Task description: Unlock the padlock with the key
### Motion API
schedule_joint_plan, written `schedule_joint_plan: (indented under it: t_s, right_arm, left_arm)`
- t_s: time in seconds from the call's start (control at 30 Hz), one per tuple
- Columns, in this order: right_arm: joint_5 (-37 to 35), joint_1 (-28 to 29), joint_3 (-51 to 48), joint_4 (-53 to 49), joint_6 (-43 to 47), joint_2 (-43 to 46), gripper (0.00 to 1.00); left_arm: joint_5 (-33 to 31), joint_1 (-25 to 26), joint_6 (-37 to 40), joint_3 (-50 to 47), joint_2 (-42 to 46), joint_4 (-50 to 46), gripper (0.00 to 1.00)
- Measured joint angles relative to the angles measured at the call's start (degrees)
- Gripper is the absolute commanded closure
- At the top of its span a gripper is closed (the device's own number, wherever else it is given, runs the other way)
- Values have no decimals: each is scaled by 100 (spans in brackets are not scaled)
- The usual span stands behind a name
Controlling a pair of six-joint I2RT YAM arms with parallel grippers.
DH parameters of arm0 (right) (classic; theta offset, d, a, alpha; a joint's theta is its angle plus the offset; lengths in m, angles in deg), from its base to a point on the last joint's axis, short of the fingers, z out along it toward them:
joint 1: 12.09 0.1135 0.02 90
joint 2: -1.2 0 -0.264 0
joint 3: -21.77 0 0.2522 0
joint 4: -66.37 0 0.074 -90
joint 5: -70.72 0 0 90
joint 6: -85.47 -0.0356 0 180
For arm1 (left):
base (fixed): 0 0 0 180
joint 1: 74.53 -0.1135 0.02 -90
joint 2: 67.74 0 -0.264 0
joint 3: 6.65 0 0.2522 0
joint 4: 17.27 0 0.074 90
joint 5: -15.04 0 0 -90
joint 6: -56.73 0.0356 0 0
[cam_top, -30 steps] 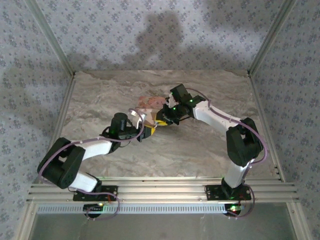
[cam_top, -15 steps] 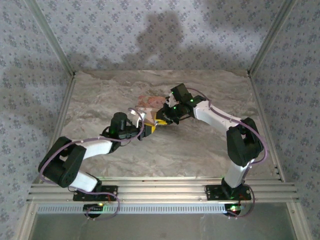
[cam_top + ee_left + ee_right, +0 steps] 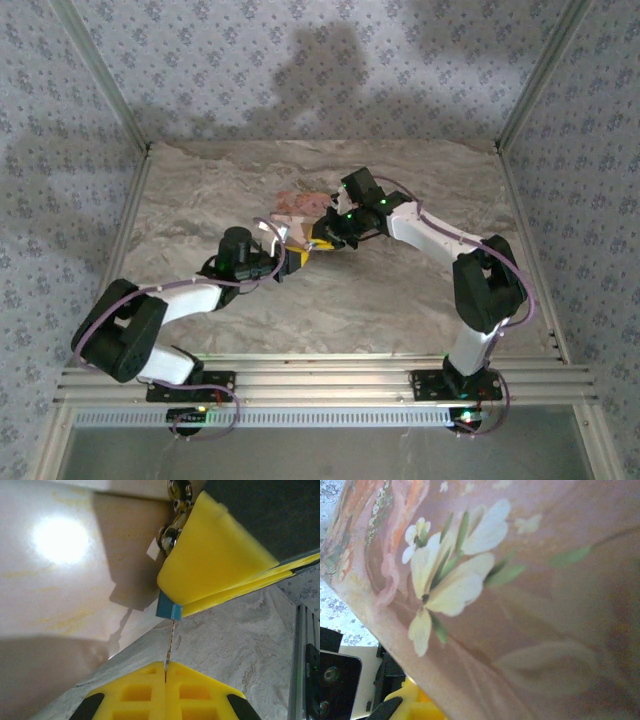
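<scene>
In the left wrist view a tiny teal-blue padlock (image 3: pixel 169 611) pokes out from between the right gripper's yellow fingers (image 3: pixel 215 565), which are closed around it. A thin metal key (image 3: pixel 170 640) runs from the padlock's underside down into my left gripper (image 3: pixel 165 666), whose yellow pads are shut on it. The padlock's shackle is hidden behind the yellow fingers. From above, the left gripper (image 3: pixel 298 257) and right gripper (image 3: pixel 322 240) meet tip to tip at the table's middle, just in front of the pink floral box (image 3: pixel 298 206).
The pink floral box (image 3: pixel 520 605) sits very close to the right wrist camera, and its pale side wall (image 3: pixel 60 580) stands left of the padlock. A shiny metal clasp (image 3: pixel 172 532) hangs on the box just above the padlock. Marbled table (image 3: pixel 400 300) lies open around the arms.
The left arm has shifted slightly, its elbow moving outward and the gripper body easing back left, its fingertips hardly moving. The right arm has barely moved.
</scene>
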Motion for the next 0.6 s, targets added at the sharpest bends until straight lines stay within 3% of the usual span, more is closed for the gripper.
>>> schedule_joint_plan:
  t_s: [0.6]
  right_arm:
    - [-2,17,-15,39,-48,9,100]
  left_arm:
    - [-149,0,-66,0,26,-35,100]
